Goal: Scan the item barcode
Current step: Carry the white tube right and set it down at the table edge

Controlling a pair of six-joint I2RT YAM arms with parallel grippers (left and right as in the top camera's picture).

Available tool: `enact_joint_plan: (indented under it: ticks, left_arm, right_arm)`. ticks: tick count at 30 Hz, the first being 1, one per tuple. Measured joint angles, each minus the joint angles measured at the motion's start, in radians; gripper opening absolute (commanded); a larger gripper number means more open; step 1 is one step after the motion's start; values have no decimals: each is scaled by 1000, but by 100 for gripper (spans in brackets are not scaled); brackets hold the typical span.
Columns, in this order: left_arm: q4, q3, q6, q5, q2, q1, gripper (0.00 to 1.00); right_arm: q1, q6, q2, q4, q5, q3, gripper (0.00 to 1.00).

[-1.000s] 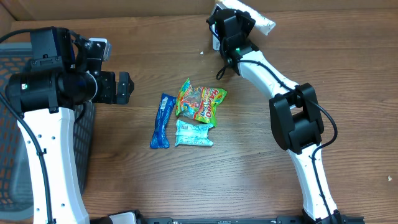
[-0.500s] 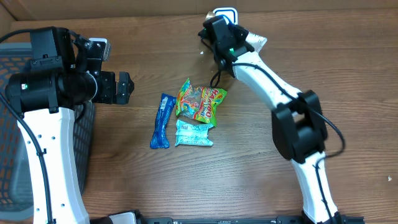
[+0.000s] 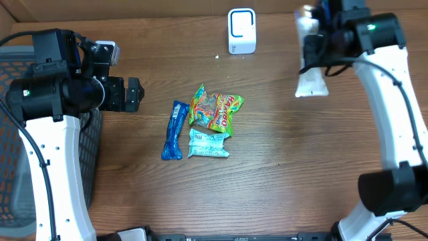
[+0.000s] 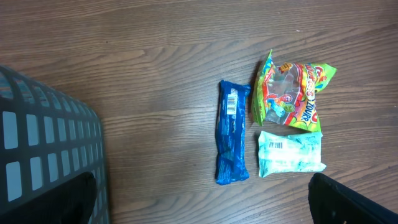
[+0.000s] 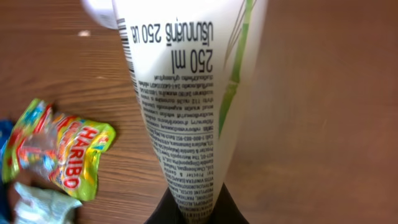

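The right tool [image 5: 193, 213] pinches the middle of a white tube [image 5: 186, 93], smooth and glossy (a thin green stalk runs up one side). It holds the tube over the wood-grain bench [image 3: 267, 174], to the right of the rounded white scanner [image 3: 241, 31]. The left tool [image 3: 134, 95] hangs with jaws spread beside the dark mesh basket [image 3: 13, 167]. A crinkled blue wrapper [image 3: 173, 130], a bright sweets bag [image 3: 215, 109] and a pale teal packet [image 3: 208, 144] lie mid-bench.
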Motion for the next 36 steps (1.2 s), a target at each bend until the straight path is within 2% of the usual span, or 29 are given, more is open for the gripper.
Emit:
enact_joint_plan:
  ticks: [5, 11, 18, 20, 21, 22, 23, 24, 25, 26, 27, 29, 31, 36]
  left_arm:
    - [0, 0, 0, 0, 0, 0, 100]
    - [0, 0, 0, 0, 0, 0, 100]
    - [0, 0, 0, 0, 0, 0, 100]
    - [0, 0, 0, 0, 0, 0, 100]
    - [0, 0, 0, 0, 0, 0, 100]
    - [0, 0, 0, 0, 0, 0, 100]
    - [0, 0, 0, 0, 0, 0, 100]
    - [0, 0, 0, 0, 0, 0, 100]
    - [0, 0, 0, 0, 0, 0, 100]
    - [0, 0, 0, 0, 0, 0, 100]
    - [0, 0, 0, 0, 0, 0, 100]
    - [0, 0, 0, 0, 0, 0, 100]
    - [0, 0, 0, 0, 0, 0, 100]
    - [-1, 0, 0, 0, 0, 0, 100]
  right_arm:
    - [-142, 208, 39, 88, -80, -203, 4]
    - [-273, 434, 44, 356, -132, -486, 4]
    - [-326, 663, 45, 689, -150, -724, 4]
    - [-328, 699, 45, 736, -148, -748, 4]
    - [-328, 721, 45, 747, -142, -755, 11]
    - [-328, 742, 45, 750, -136, -759, 24]
    - [-328, 757, 45, 750, -130, -760, 32]
    - [-328, 768, 45, 754, -121, -760, 57]
    - [-328, 768, 45, 760, -118, -760, 69]
    - [-328, 766, 45, 761, -115, -759, 75]
    - [-330, 758, 45, 762, -116, -759, 79]
    - [-339, 711, 45, 745, -135, -753, 81]
    - [-348, 673, 45, 703, -171, -732, 79]
    - [-364, 467, 44, 532, -377, -546, 79]
